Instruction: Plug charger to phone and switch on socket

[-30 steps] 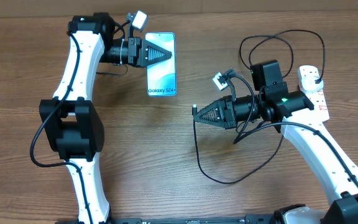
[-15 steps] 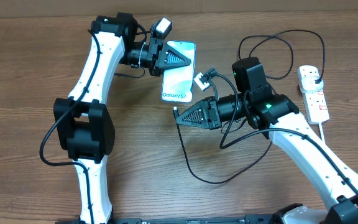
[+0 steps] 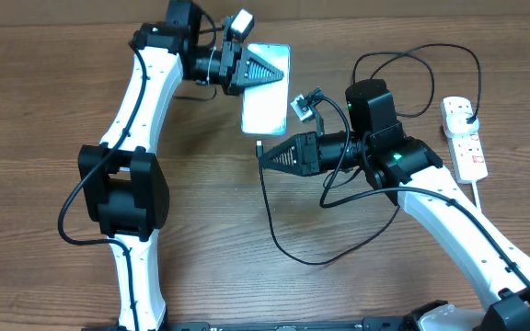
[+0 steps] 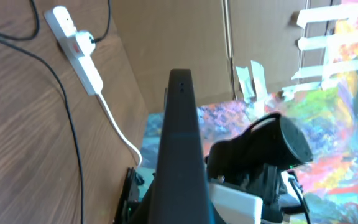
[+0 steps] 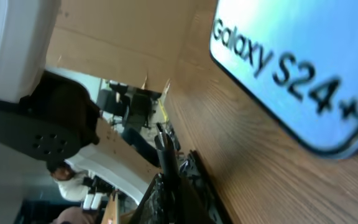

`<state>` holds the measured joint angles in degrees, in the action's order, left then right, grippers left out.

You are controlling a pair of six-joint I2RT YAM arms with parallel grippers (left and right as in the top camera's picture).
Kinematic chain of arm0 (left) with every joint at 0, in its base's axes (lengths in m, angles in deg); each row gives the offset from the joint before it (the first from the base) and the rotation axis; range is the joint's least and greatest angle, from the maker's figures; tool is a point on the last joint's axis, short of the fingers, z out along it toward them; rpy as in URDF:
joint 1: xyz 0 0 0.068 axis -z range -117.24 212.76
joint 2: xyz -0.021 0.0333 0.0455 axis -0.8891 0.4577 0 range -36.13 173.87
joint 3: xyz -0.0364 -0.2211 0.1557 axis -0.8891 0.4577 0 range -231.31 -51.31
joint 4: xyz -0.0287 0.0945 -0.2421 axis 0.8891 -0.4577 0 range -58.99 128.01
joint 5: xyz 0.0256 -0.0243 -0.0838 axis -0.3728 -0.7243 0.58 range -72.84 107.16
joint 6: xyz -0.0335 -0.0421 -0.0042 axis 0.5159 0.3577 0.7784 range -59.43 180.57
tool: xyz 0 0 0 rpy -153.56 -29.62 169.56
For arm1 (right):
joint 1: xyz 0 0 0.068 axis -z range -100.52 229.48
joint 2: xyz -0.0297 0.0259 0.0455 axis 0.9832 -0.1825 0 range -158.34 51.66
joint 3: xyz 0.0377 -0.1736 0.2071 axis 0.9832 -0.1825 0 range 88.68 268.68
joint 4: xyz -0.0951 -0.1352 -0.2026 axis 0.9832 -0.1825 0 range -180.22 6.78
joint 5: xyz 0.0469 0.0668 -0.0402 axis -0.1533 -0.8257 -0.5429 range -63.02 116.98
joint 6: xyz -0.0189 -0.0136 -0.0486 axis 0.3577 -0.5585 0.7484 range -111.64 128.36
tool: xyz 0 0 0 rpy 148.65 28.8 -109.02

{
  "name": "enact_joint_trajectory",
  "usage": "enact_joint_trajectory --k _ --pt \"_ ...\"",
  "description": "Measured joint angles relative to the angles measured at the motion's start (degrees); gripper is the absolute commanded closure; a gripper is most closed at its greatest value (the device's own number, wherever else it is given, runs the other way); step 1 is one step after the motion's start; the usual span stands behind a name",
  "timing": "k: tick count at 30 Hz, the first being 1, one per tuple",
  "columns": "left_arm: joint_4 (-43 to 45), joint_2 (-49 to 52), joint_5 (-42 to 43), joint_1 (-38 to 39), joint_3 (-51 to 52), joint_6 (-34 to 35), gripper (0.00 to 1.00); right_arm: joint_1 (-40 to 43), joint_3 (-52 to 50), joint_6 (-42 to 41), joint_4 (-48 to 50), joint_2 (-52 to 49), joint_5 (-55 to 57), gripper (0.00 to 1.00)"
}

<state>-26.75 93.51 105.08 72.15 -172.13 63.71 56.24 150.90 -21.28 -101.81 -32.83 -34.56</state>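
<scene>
My left gripper point(image 3: 282, 69) is shut on the phone point(image 3: 263, 101) at its top end and holds it tilted above the table; its screen looks pale and glary from overhead. In the left wrist view the phone point(image 4: 180, 143) shows edge-on as a dark slab. My right gripper point(image 3: 263, 158) is shut on the charger cable point(image 3: 279, 239) near its connector tip point(image 3: 259, 144), which sits just below the phone's bottom edge. The right wrist view shows the tip point(image 5: 162, 142) and the phone's blue screen point(image 5: 303, 56) with dark lettering. The socket point(image 3: 463, 136) lies at the far right with the white plug point(image 3: 468, 115) in it.
The black cable loops on the wooden table point(image 3: 44, 184) under my right arm and curls behind it toward the socket. The socket's white cord point(image 3: 479, 188) runs down the right side. The socket also shows in the left wrist view point(image 4: 76, 46).
My left gripper has tilted the phone, moving it a little right. My right gripper has carried the connector tip left and up toward the phone's bottom edge.
</scene>
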Motion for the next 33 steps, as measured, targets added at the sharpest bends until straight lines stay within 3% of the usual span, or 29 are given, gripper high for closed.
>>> enact_joint_trajectory --k 3,7,25,33 --pt "5.27 0.00 -0.04 0.02 0.00 8.17 0.96 0.00 0.00 -0.81 0.20 0.00 1.25 0.96" --pt "4.98 0.00 -0.02 0.15 0.02 13.46 0.96 0.00 0.00 -1.53 0.13 0.00 3.30 0.96" --pt "6.51 0.00 -0.04 0.39 0.00 13.18 0.96 0.02 0.00 -3.34 2.08 -0.02 8.68 0.96" --pt "13.03 0.00 -0.15 -0.92 0.02 12.31 0.96 0.00 0.00 -2.36 -3.17 -0.28 9.44 0.96"
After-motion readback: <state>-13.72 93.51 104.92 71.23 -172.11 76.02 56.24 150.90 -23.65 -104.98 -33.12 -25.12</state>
